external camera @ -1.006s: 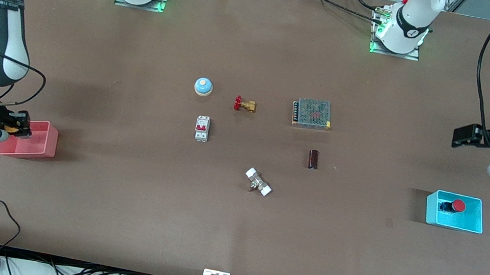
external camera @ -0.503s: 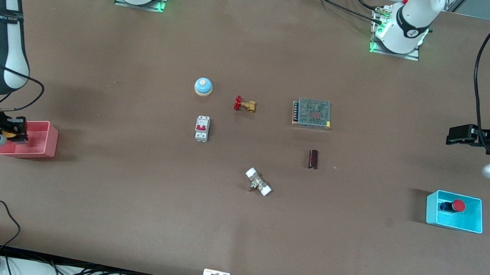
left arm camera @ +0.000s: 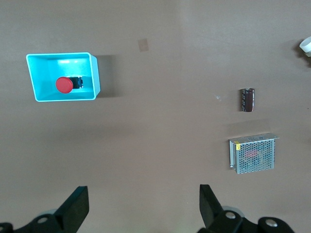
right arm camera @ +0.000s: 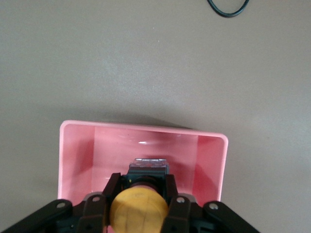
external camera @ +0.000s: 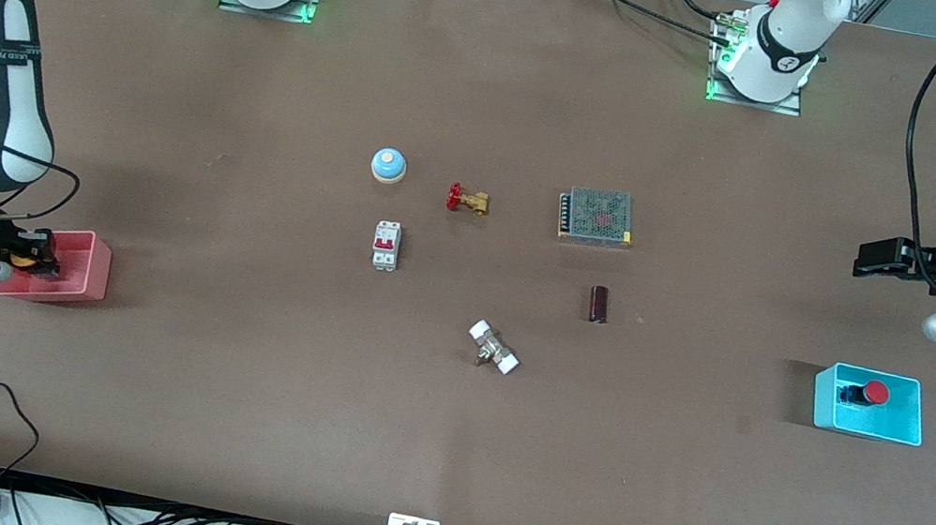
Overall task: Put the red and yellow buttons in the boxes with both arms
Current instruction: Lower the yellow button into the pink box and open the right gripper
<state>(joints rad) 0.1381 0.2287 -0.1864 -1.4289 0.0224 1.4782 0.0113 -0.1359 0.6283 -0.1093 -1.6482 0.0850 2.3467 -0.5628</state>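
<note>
My right tool (external camera: 24,257) has dropped lower into the pink box (external camera: 78,272) over the last second, at the right arm's end of the surface, and it stays clamped shut on the yellow button (right arm camera: 139,208). I read that as the release coming up: the button looks down inside the walls, though I can't tell if its base touches the floor. Left tool (external camera: 879,260) hovers high near the cyan box (external camera: 868,426), which sits at the left arm's end of the surface; its fingers (left arm camera: 74,209) are spread fully apart and hold nothing. The left arm waits. The red button (external camera: 874,391) is already lying in that box, so half the job looks finished.

Orientation: the red one lies on its side, long axis along the box's length, cap toward the left arm's edge of the surface. Yellow one is held with cap toward the wrist camera, dark base pointing into the pink box.
</note>
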